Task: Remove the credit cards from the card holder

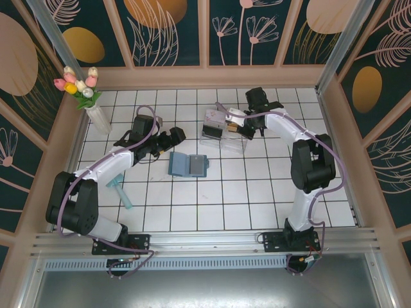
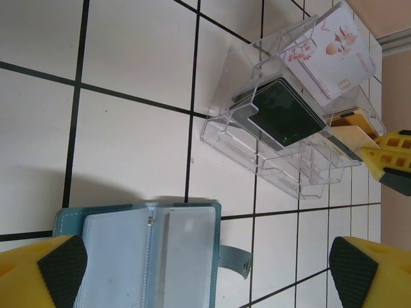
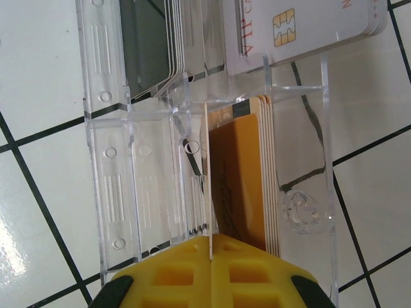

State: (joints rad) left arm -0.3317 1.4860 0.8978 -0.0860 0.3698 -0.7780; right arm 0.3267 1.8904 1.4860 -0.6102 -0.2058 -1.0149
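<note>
The teal card holder lies open on the white tiles, and its blue-grey pockets look empty in the left wrist view. My left gripper hovers open just left of and above it, holding nothing. My right gripper is shut on a thin credit card seen edge-on, lowered into the clear compartment box. A stack of credit cards with a gold face stands in that same compartment. Other compartments hold a black card and white cards.
A vase of tulips stands at the back left. A small teal tool lies near the left arm. Wooden walls close in the tiled floor on three sides. The right gripper's yellow finger shows beside the box.
</note>
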